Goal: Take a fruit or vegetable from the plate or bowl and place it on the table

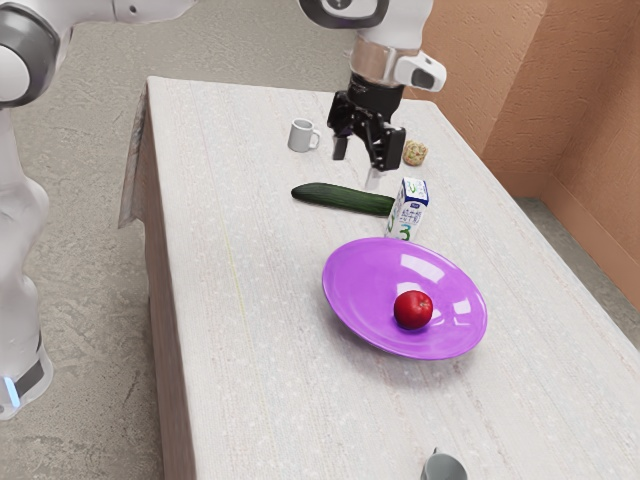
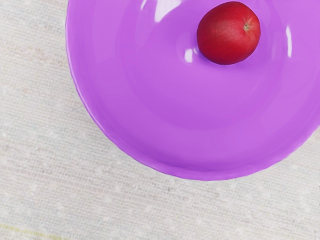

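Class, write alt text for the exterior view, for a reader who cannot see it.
A red apple lies in a purple bowl on a table; beyond are a cucumber, a carton, a mug and a robot arm's open gripper.

room around red apple (image 1: 413, 310); purple plate (image 1: 355, 290) rim encircles it; upright carton (image 1: 408, 212) blocks beside rim, near cucumber (image 1: 338, 196)

Red apple (image 1: 413, 310) in purple plate (image 1: 365, 290), on pale surface (image 1: 230, 300). Milk carton (image 1: 408, 210) upright just beyond the plate; cucumber (image 1: 340, 197) lying beside the carton. White mug (image 1: 302, 135) farther off. Black gripper (image 1: 368, 160) above surface, fingers apart, nothing between them.
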